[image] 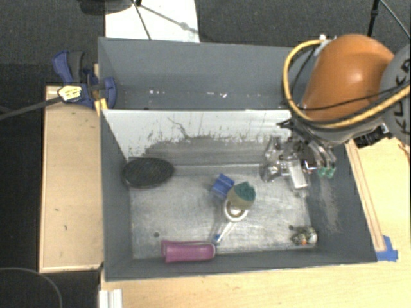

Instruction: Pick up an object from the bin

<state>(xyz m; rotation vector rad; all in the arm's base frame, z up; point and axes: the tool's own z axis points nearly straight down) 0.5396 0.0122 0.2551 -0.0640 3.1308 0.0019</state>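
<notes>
My gripper (282, 170) hangs over the right part of the bin, a little above the floor, with nothing seen between its metal fingers. Just left of it and lower lies a blue and teal tool with a round cream end (233, 199) and a thin handle pointing down-left. A small dark object with green and yellow bits (303, 237) rests near the bin's front right corner, below the gripper.
A black oval object (148, 172) lies at the bin's left side. A pink-purple cylinder (187, 251) lies along the front wall. The orange cover and cables of the wrist rise over the bin's right rear corner.
</notes>
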